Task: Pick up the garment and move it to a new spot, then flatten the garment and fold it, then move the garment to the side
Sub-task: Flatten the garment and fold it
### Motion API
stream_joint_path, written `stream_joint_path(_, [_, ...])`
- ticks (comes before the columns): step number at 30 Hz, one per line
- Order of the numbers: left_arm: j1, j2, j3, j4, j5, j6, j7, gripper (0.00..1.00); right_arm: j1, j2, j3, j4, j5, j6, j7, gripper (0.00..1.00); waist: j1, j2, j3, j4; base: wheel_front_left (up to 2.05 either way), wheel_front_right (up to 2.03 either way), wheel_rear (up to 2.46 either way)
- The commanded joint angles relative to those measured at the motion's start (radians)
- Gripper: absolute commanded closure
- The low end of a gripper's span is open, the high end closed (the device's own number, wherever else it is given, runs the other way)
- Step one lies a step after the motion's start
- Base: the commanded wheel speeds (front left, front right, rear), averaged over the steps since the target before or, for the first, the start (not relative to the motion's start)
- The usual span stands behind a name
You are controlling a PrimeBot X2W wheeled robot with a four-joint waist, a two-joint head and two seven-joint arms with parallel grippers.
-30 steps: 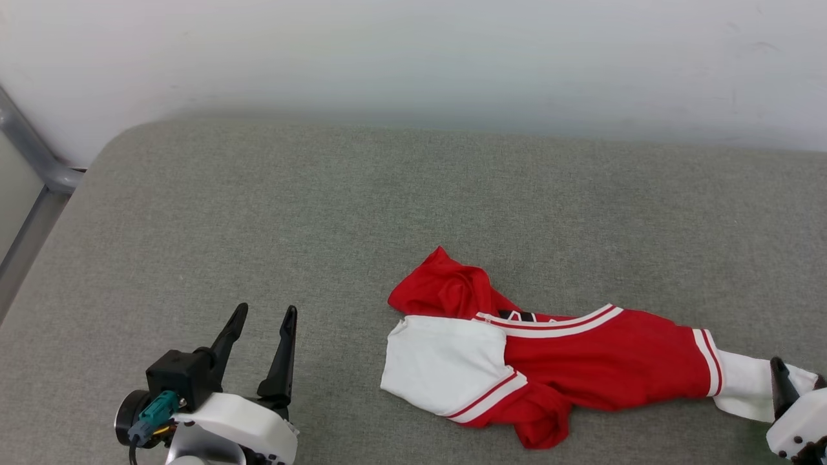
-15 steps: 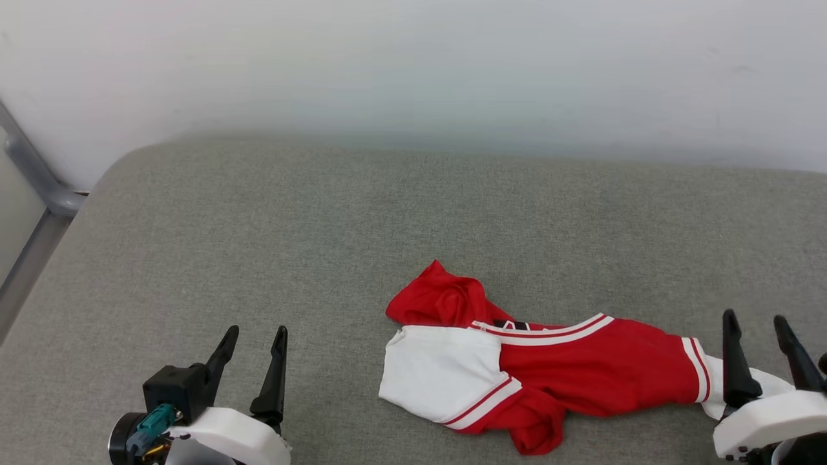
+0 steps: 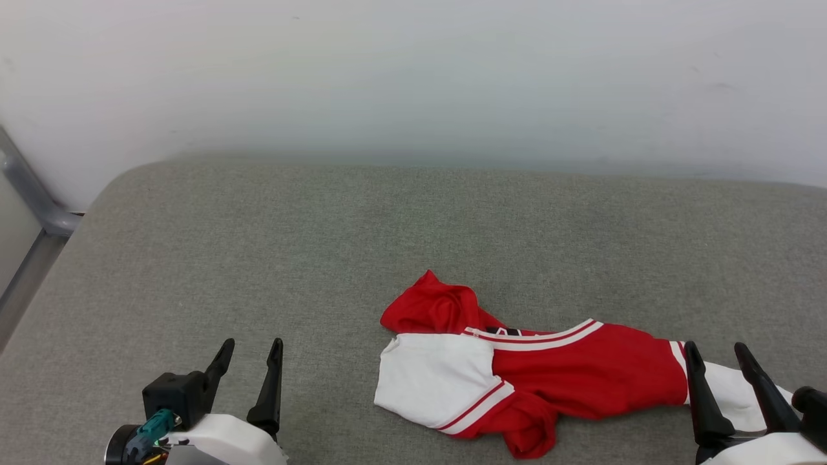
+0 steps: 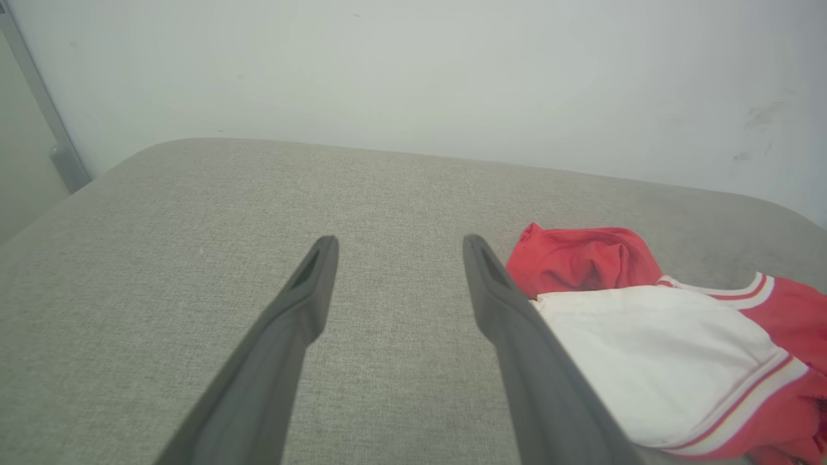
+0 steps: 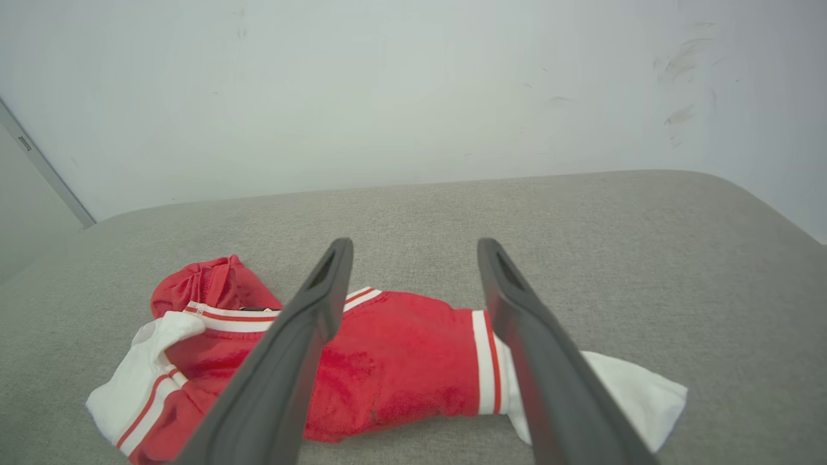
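**Crumpled red shirt lay at the near right, both pincers spread**

Nearest the robot, the left gripper [image 3: 252, 342], with two long dark tapered fingers on a white wrist, stood over bare fabric with its fingers spread and nothing between them. The right gripper [image 3: 715, 347], of the same build, was also spread and empty. In the head view its fingers crossed the white sleeve end of the garment [image 3: 568, 374], a bright red short-sleeved shirt of soft cloth. They hung above the cloth, not touching it.

The garment lay crumpled in a long low heap on the near right part of the grey woven cushion [image 3: 323, 258]. One white sleeve with red-and-white stripe trim lay toward the left gripper, well apart from it, and a bunched red fold rose behind that sleeve. Its edges were wrinkled and tucked under in places.

Left of and beyond the shirt, the cushion ran flat and open to a rounded far-left corner. Past its far edge stood a plain pale wall [image 3: 413, 77] with faint scuffs. A grey metal frame [image 3: 32, 194] slanted down beside the cushion's left edge.
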Motion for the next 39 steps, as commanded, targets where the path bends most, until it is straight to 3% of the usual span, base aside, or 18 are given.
stream_joint_path(1, [-0.001,0.006,-0.001,-0.003,-0.004,0.003,0.005,0.0,0.013,0.002,0.0,-0.006,0.008,-0.001,0.003,0.0,0.0001,0.0,0.002,-0.002,0.0,0.0,0.0])
stream_joint_path(10, [-0.062,0.007,-0.025,-0.003,-0.009,-0.021,0.051,0.0,0.0,0.002,-0.002,-0.012,0.018,-0.001,0.012,0.0,0.0001,0.0,0.013,-0.01,0.0,0.0,0.0])
stream_joint_path(14, [-0.109,0.003,-0.044,0.012,-0.025,-0.051,0.103,0.0,-0.006,0.002,0.0,-0.015,0.017,-0.001,0.014,0.0,0.0001,0.0,0.023,-0.016,0.0,0.0,0.0])
stream_joint_path(26, [-0.32,-0.026,-0.176,0.165,-0.091,-0.193,0.428,0.0,-0.062,0.002,0.016,-0.012,0.013,-0.001,0.021,0.0,0.0001,0.0,0.132,-0.069,0.0,0.0,0.0])
stream_joint_path(39, [-0.456,-0.046,-0.284,0.393,-0.108,-0.285,0.644,0.0,-0.113,0.002,0.03,0.028,0.026,-0.001,0.004,0.0,0.0001,0.0,0.211,-0.121,0.0,0.0,0.0])
